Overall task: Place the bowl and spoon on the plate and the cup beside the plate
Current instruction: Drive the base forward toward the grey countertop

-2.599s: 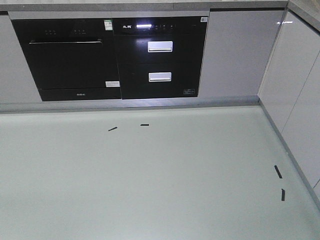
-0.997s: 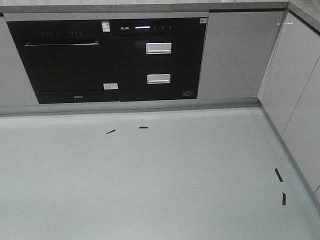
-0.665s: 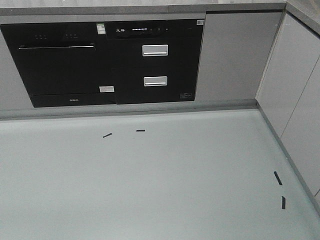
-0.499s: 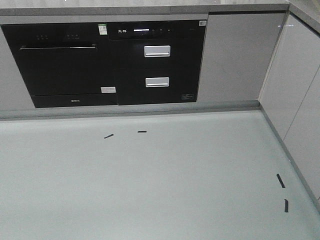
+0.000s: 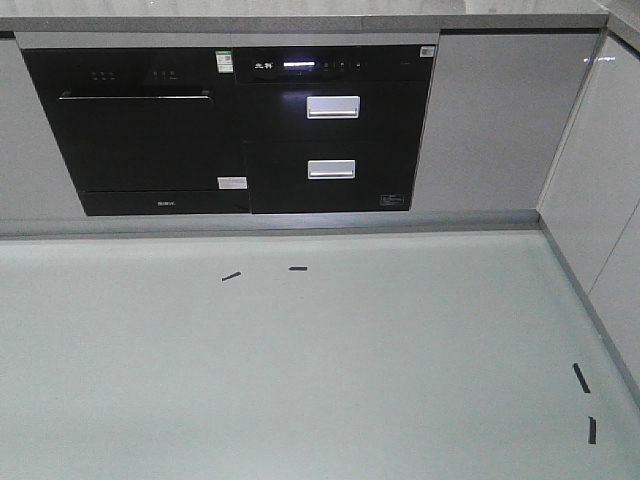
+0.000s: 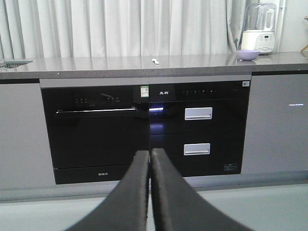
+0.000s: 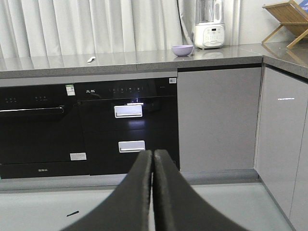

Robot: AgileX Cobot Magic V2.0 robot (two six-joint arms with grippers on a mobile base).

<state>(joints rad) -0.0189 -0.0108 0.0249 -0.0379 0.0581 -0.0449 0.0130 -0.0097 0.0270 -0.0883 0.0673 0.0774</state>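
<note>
- Pale grey floor (image 5: 300, 390) fills the front view and runs up to a row of grey cabinets. Set into them is the drawer unit (image 5: 330, 130), a black appliance with two silver handles.
- Short black tape marks (image 5: 231, 276) lie on the floor just in front of the drawer unit.
- A black oven (image 5: 150, 130) sits directly left of the drawer unit, against it.
- A grey countertop (image 6: 96, 65) runs along above the drawer unit, with white curtains (image 6: 96, 24) behind it.
- The spoon (image 6: 155, 61) lies flat on the countertop, above the drawer unit's left edge.
- The bowl (image 7: 183, 50) stands upright on the countertop, above and just past the drawer unit's right edge. A white blender (image 7: 209, 24) is right behind it.
- The left gripper (image 6: 150, 154) hangs in the air, aimed at the drawer unit and well apart from it. Its fingers (image 6: 137, 192) are pressed together with only a thin seam between them, and they grip nothing.
- The right gripper (image 7: 153, 153) is the same: dark fingers closed against each other, empty, and touching nothing.
</note>
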